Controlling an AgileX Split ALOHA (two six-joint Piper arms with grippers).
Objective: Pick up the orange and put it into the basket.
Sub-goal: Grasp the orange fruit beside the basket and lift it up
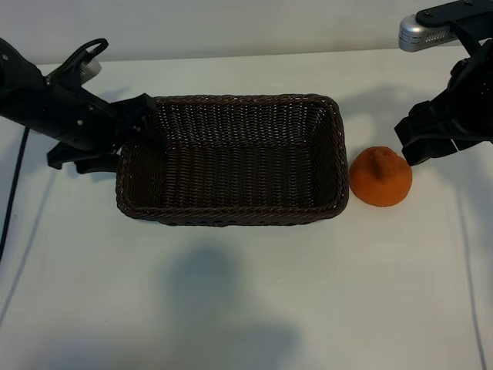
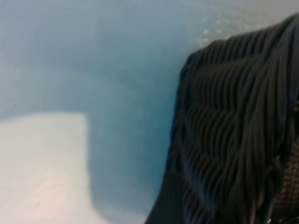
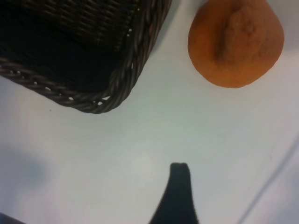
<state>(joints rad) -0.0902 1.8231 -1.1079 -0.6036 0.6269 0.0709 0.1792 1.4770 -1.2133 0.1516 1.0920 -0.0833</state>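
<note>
I see the orange (image 1: 380, 176) sitting on the white bench (image 1: 246, 293), just beside the basket's (image 1: 231, 212) right end, toward the bench's right edge, stem end up. My right tool (image 1: 420, 146) hangs released just beside the orange, gripping nothing. I cannot tell the state of my left tool (image 1: 127, 127), at the basket's left end.

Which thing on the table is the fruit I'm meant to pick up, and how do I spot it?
Find the big rectangular dark brown woven wicker basket in the middle of the white table. Just outside its short end nearer the right arm, apart from it, sits the small round orange fruit, below the right claw. It is the only bright, dimpled thing, with a raised stem bump.
</note>
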